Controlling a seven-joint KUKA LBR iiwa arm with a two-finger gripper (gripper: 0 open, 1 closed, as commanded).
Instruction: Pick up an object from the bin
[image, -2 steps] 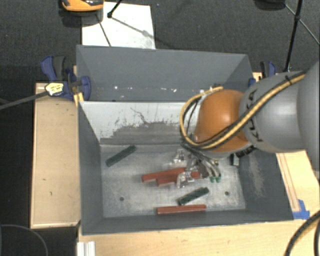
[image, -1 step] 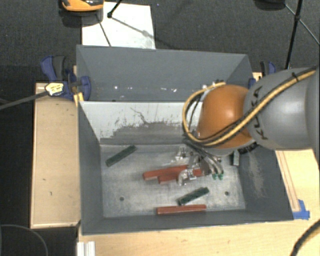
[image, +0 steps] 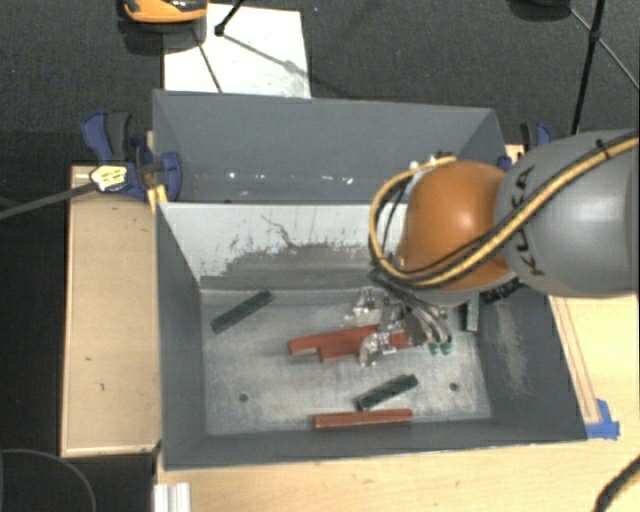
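Two red-brown bars (image: 320, 347), side by side and offset lengthwise, lie near the middle of the bin (image: 182, 340) floor, running roughly 9 to 3 o'clock. Gripper (image: 378, 338) sits low over their 3 o'clock end, metal parts overlapping the bars there. Cannot tell how far the jaws are open, or whether they have hold of either bar: the wrist hardware crowds that spot.

Around it:
- Dark green bar (image: 388, 392) at 5 o'clock from the pair, near, tilted, apart from it.
- Flat red-brown strip (image: 362, 420) further out at 5–6 o'clock, along the front wall, just beside the green bar's lower end.
- Second dark green bar (image: 240, 310) at 10 o'clock, well apart, tilted, by the left wall.
- Small green bit (image: 441, 347) at 3 o'clock, just past the gripper; kind unclear.
- Dark upright piece (image: 468, 316) at 2 o'clock, partly under the arm; not identifiable.

Orange wrist cover (image: 450, 225) and looped cable (image: 376, 232) hide the back right of the floor. The pair's 3 o'clock end is mostly covered by the gripper.
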